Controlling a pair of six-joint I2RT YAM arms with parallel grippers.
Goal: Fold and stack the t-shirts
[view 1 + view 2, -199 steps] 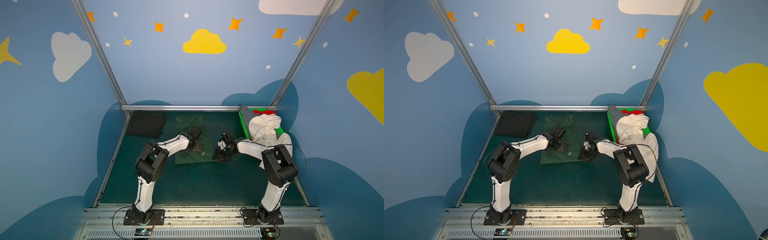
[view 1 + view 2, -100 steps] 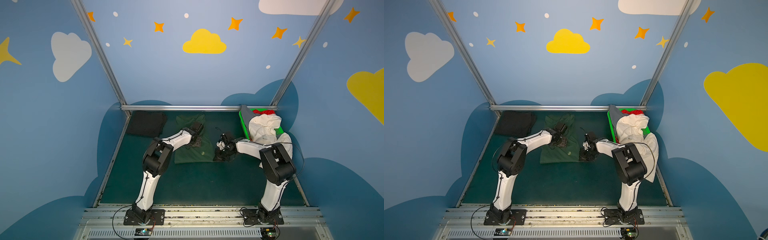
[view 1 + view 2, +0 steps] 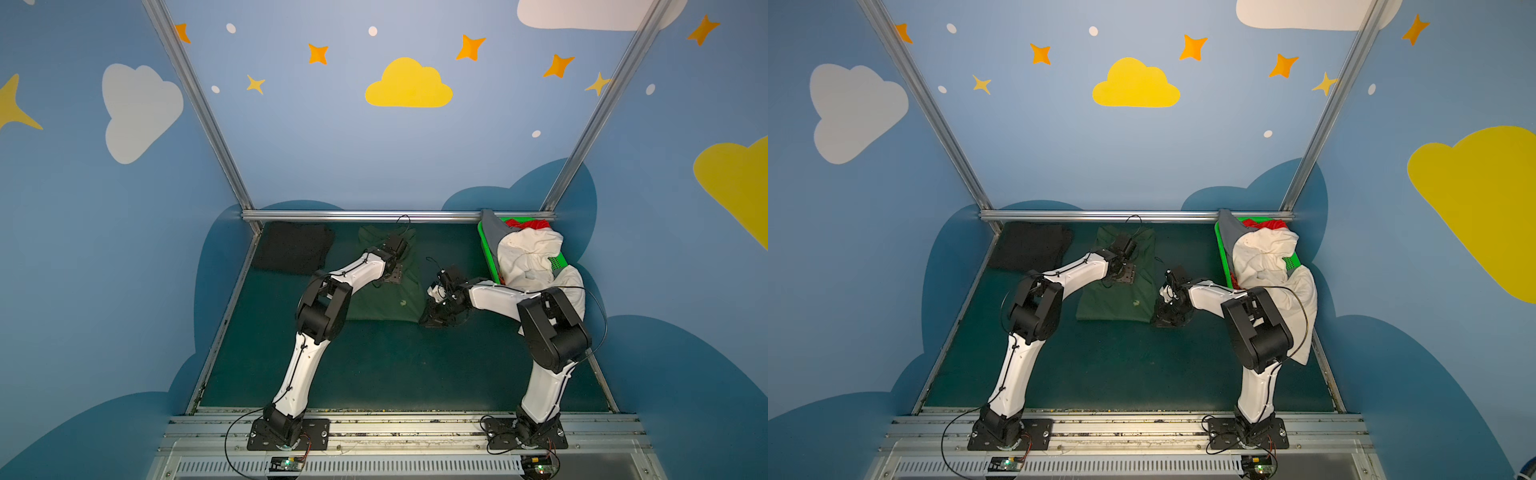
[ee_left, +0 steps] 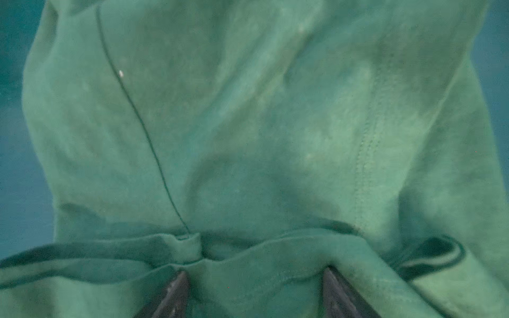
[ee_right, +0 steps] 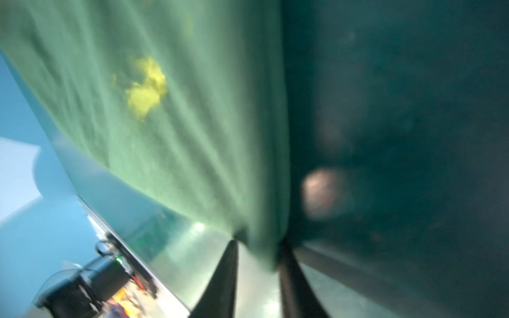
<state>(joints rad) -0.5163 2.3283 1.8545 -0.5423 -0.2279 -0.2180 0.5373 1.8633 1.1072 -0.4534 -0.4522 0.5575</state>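
Dark green t-shirt (image 3: 388, 291) under wide-apart left end effector (image 4: 254, 286), its edge between right end effector (image 5: 257, 247) fingers.

Even, soft light; sharp top views, blurred wrist views

Crisp in both top views, with wide-angle bending at frame edges and faint shadows on the tabletop (image 3: 374, 365). Soft and hazy in left wrist view; smeared, dark at right in right wrist view.

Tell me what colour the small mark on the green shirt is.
Yellow mark on the green shirt, clearest in the right wrist view.
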